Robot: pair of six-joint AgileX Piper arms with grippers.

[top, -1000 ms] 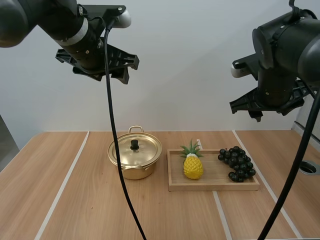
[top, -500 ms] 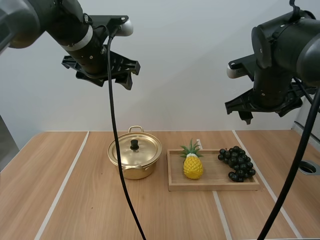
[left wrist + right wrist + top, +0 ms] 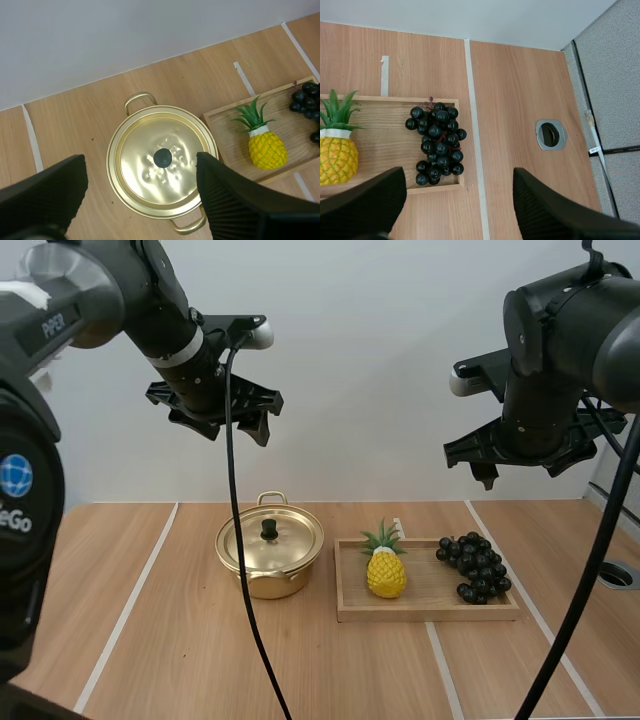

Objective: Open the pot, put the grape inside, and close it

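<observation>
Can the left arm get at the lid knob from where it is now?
Probably yes. The left claw is open, well above the pot, with the knob nearly centred beneath it. Nothing lies between them; the pineapple stands off to the side.

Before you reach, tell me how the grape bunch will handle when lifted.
Many round berries on a thin stem: the grape bunch probably sags and swings. Its glossy berries may slip. Flat in the wooden tray, it likely won't roll.
</observation>
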